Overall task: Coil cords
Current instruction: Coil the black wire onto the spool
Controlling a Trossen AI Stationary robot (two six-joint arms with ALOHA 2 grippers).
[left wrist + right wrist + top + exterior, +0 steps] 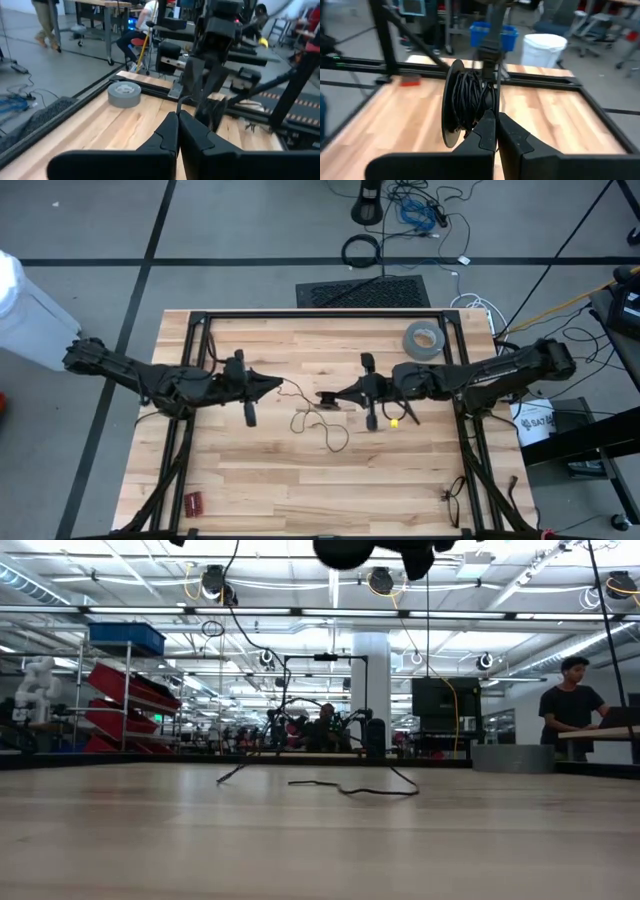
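Observation:
The thin black wire (322, 427) lies in loose loops on the middle of the wooden table (260, 480). One strand rises from the table (252, 758) toward the grippers above. Part of the wire is wound on a small black spool (466, 100). My left gripper (278, 386) is left of centre, above the table, shut on the wire. My right gripper (327, 397) faces it from the right, shut on the spool (326, 396). In the low view only dark parts of the arms (345, 550) show at the top. My left gripper pinches the wire (179, 103) between its two fingertips, coming level from the table's left. The strand leaves the tips and hangs down to the table. My right gripper holds the spool by its side nearest the fingers (487, 112), pinched at the fingertips, coming level from the table's right. The spool stands on edge, lifted clear of the table. The fingers hide the exact place of contact.
A grey tape roll (424, 338) lies at the far right of the table. A small yellow thing (394, 421) sits under the right arm. A red object (192, 502) lies near the front left, a dark tangle (452, 498) near the front right. A person (572, 705) stands beyond the table.

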